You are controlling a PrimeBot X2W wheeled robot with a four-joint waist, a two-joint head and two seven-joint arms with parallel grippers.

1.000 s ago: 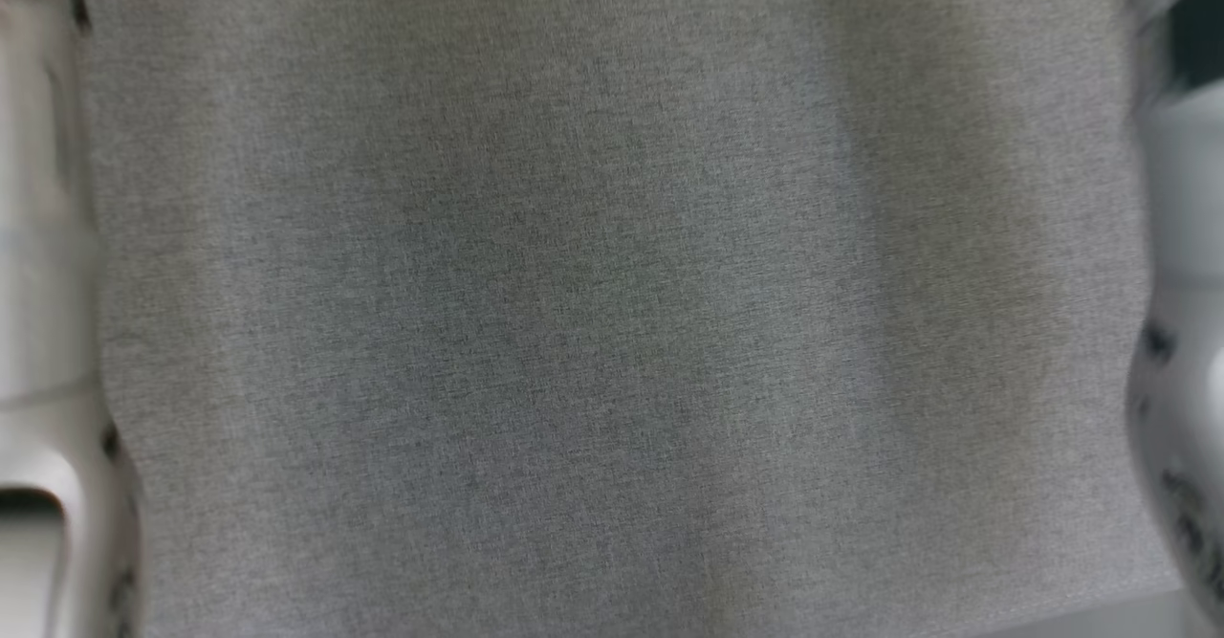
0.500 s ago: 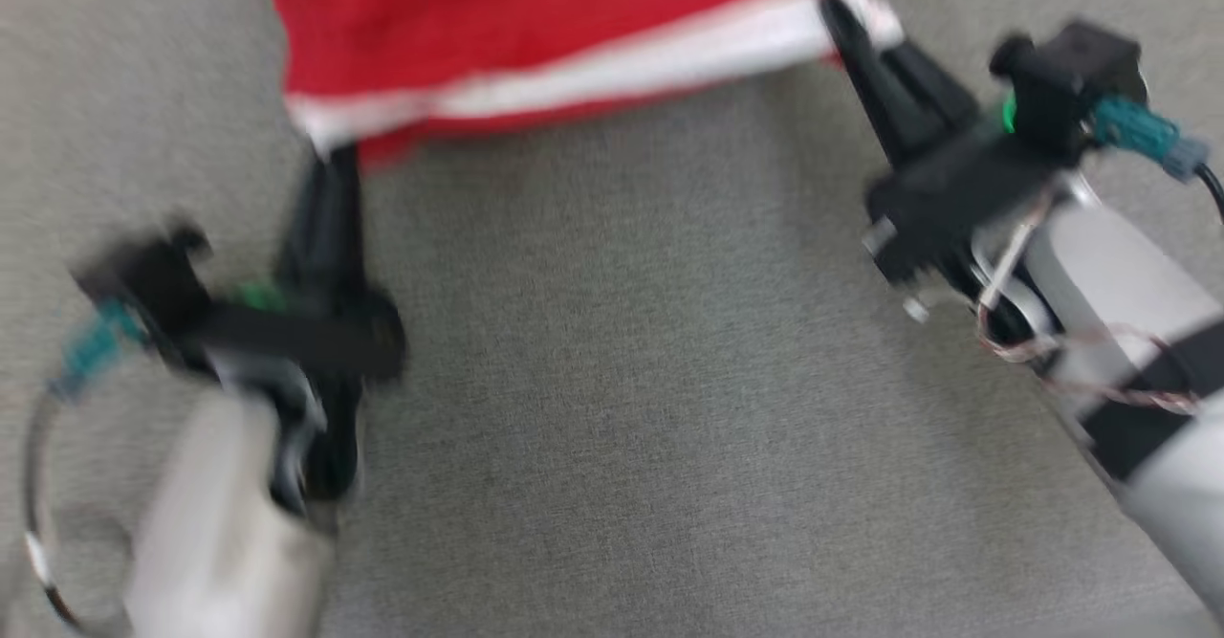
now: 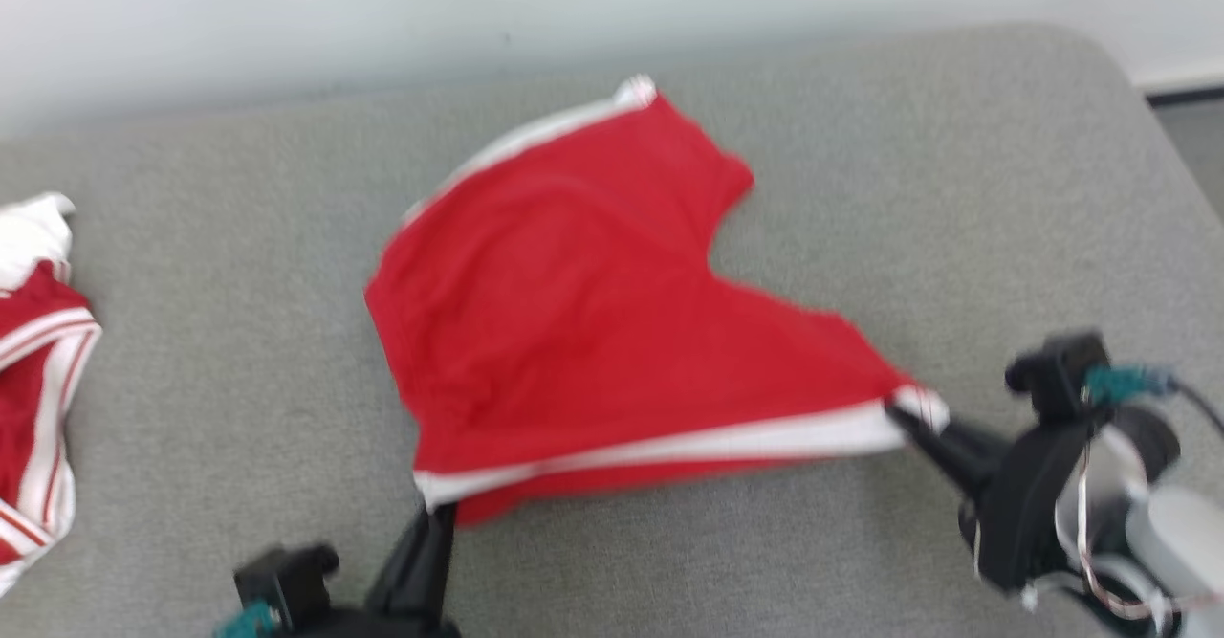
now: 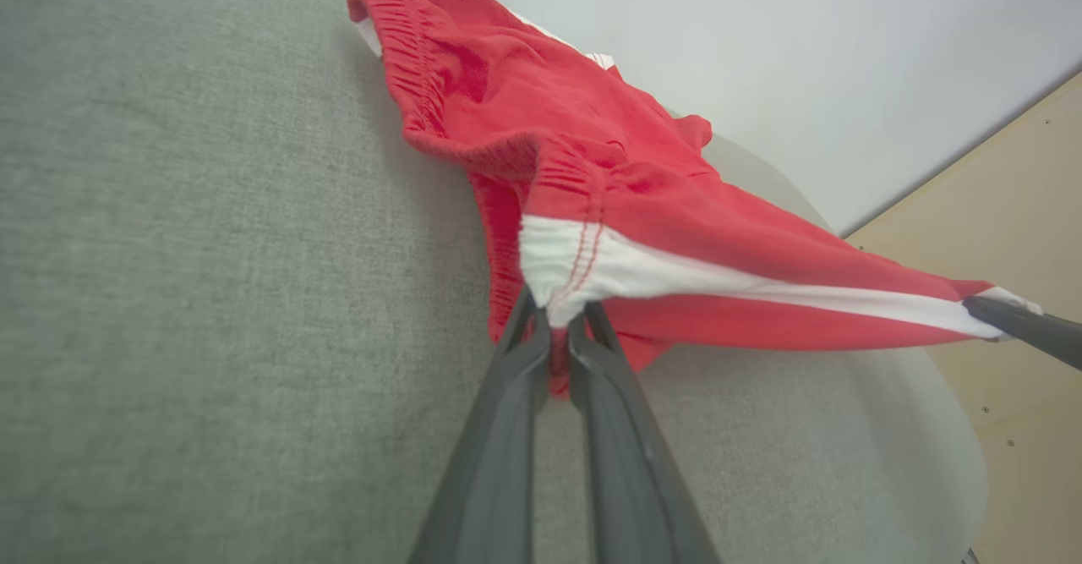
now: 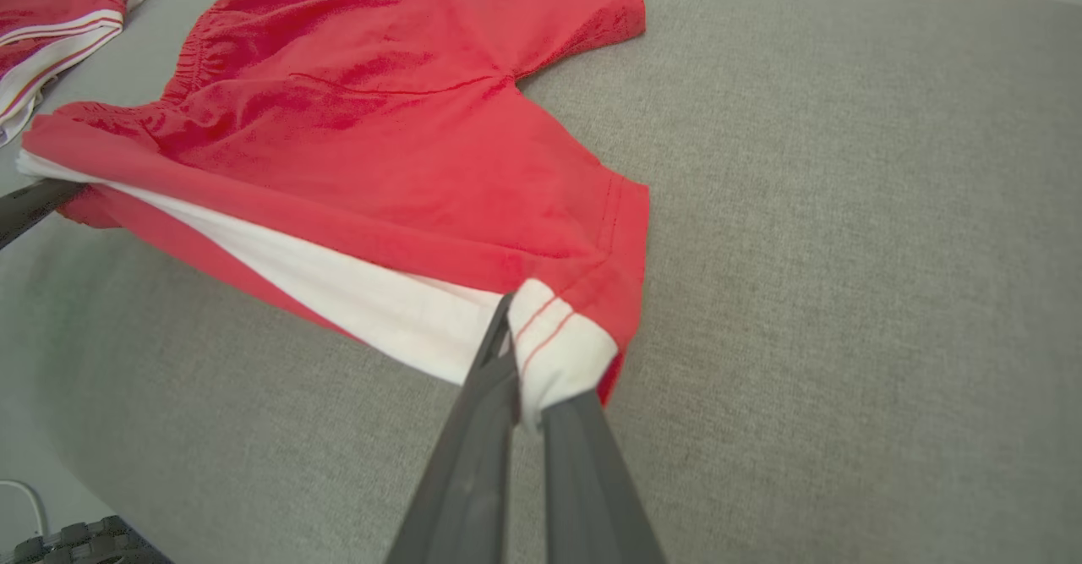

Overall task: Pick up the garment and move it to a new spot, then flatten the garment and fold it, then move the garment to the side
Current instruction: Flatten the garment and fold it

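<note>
The garment (image 3: 583,313) is a pair of red shorts with a white side stripe, spread over the grey cushioned surface (image 3: 918,169). Its near edge is stretched between my two grippers and lifted a little. My left gripper (image 3: 432,516) is shut on the waistband corner of the garment (image 4: 583,200), where its fingertips pinch the white stripe. My right gripper (image 3: 904,415) is shut on the leg-hem corner of the garment (image 5: 372,150), with the white stripe end caught between its fingers. The far half of the shorts lies on the surface.
Another red and white garment (image 3: 33,370) lies bunched at the left edge of the cushion. A pale wall (image 3: 478,7) runs behind the surface. The cushion's rounded corner (image 3: 1100,64) is at the far right, with floor beyond.
The head camera has swung upward, from bare grey fabric to the whole shorts. Both grippers keep hold of the stripe's two ends.
</note>
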